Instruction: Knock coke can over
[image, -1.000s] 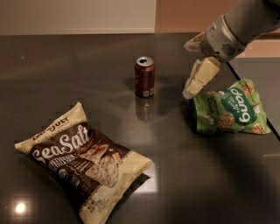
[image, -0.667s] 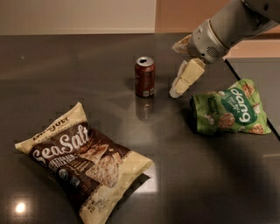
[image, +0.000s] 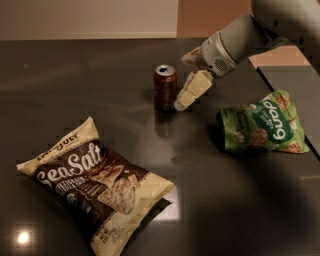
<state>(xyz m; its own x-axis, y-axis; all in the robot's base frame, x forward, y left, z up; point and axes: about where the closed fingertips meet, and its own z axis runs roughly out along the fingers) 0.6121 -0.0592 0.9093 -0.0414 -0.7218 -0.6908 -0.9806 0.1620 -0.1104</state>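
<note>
The gripper (image: 183, 81) sits at 1 o'clock from centre, on a smooth, rounded pale grey arm (image: 240, 37) entering from 2 o'clock. Its two blocky cream fingers (image: 194, 89) are spread apart and hold nothing. The nearer tip lies just beside the lower right wall of the coke can (image: 164, 90); contact cannot be confirmed. The can, a dark red-brown cylinder with a silver top, stands upright at 12 o'clock on the glossy dark table (image: 75, 75). A crinkled green snack bag (image: 260, 122) lies flat at 3 o'clock, and a larger cream-and-brown chip bag (image: 95, 182) at 8 o'clock.
</note>
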